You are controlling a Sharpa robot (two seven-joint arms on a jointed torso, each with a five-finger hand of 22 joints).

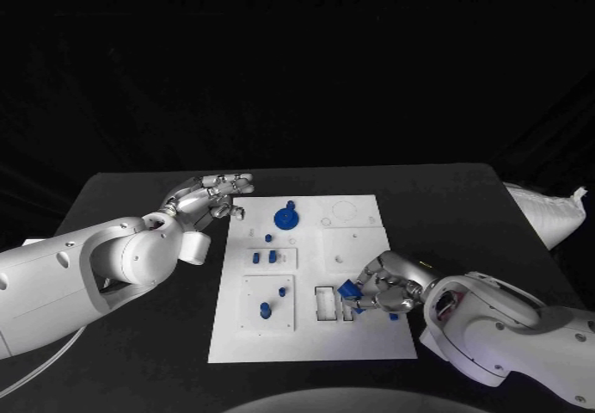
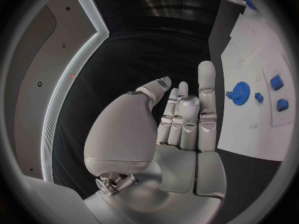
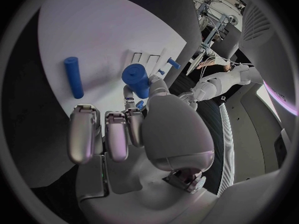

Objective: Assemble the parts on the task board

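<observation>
The right hand (image 1: 387,292) sits over the right edge of the task board (image 1: 359,340), toward its near right corner, and grips a short blue cylinder (image 3: 137,80) between the thumb and the fingertips (image 3: 127,92). In the right wrist view the cylinder stands up beyond the fingers — its long axis pointing out from the hand toward the white plate. Just beside the hand, toward the middle of the board, lies the recessed rectangular slot (image 1: 325,304), so the held piece is already close to that opening; the coming move looks to depend on whether the cylinder's axis lines up with it, and the pictures do not show that clearly. A loose blue peg (image 3: 73,76) lies flat on the board near the held piece, apart from it. Farther out, a blue gear (image 1: 285,216) sits near the board's far left corner. The left hand (image 1: 211,196) hovers off that far left corner with fingers extended and holding nothing — well apart from the slot, so the right hand is plainly the nearer one.
</observation>
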